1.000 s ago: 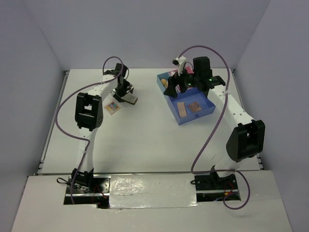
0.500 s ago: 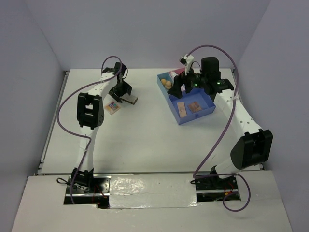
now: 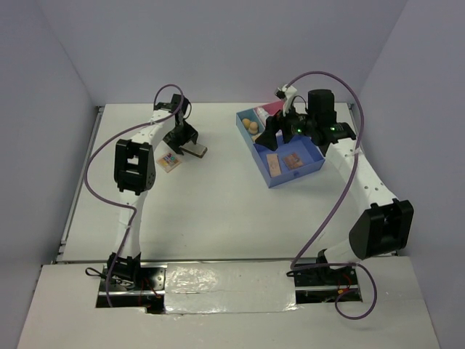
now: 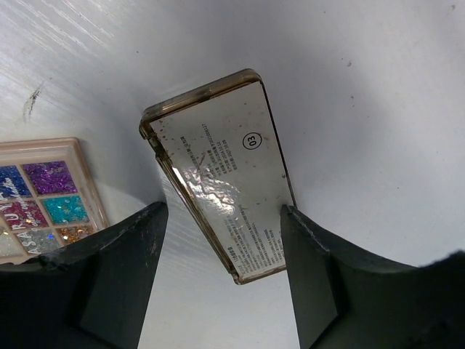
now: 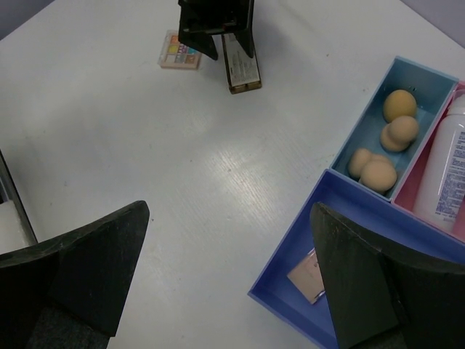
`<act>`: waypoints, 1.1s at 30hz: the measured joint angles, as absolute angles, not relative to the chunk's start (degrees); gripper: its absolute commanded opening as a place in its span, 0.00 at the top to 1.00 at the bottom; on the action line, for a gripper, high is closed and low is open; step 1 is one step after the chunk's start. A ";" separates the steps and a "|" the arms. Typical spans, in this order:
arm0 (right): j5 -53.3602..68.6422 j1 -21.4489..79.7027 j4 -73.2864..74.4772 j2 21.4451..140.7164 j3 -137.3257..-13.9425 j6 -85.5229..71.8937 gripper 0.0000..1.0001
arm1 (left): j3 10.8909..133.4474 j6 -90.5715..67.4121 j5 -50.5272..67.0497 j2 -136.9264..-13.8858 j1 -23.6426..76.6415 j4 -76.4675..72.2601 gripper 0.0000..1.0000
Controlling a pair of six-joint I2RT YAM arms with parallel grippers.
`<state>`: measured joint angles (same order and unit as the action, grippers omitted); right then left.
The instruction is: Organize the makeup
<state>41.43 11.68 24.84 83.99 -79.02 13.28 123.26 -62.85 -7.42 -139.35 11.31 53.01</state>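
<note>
A gold-edged palette [image 4: 221,171] lies back side up on the table, also in the top view [image 3: 195,150] and right wrist view [image 5: 241,68]. My left gripper [image 4: 221,273] is open, its jaws either side of the palette's near end, not touching. A multicolour-squares palette [image 4: 40,200] lies to its left, also in the top view [image 3: 170,161]. My right gripper [image 5: 229,273] is open and empty, high above the tray's left edge. The blue-and-pink tray [image 3: 311,169] holds tan sponges [image 5: 389,142], a white bottle [image 5: 447,171] and two flat palettes [image 3: 282,161].
The white walls enclose the table on the left, back and right. The left arm's gripper [image 5: 216,22] shows at the top of the right wrist view. Bare table lies between the two palettes and the tray.
My right gripper has hardly moved, staying high above the tray. The left gripper has stayed over the gold-edged palette.
</note>
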 measured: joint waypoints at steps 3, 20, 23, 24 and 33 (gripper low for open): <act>41.45 11.68 24.82 83.35 -78.87 13.28 0.00 | 121.40 -62.76 -7.09 -138.23 11.27 51.31 0.20; 41.41 11.62 24.47 82.11 -77.28 13.30 0.00 | 119.96 -68.69 -1.76 -137.71 9.21 46.28 0.16; 41.39 11.62 24.43 82.11 -77.28 13.30 0.00 | 122.74 -69.41 -1.37 -139.37 9.06 48.31 0.14; 41.39 11.62 24.45 82.11 -77.28 13.30 0.00 | 123.24 -69.56 -1.37 -139.61 9.04 48.84 0.14; 41.34 11.53 24.53 82.65 -77.56 13.30 0.00 | 128.35 -70.96 -1.21 -142.39 8.43 53.87 0.13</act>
<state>41.34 11.53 24.53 82.65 -77.56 13.30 128.35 -70.96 -1.21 -142.39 8.43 53.87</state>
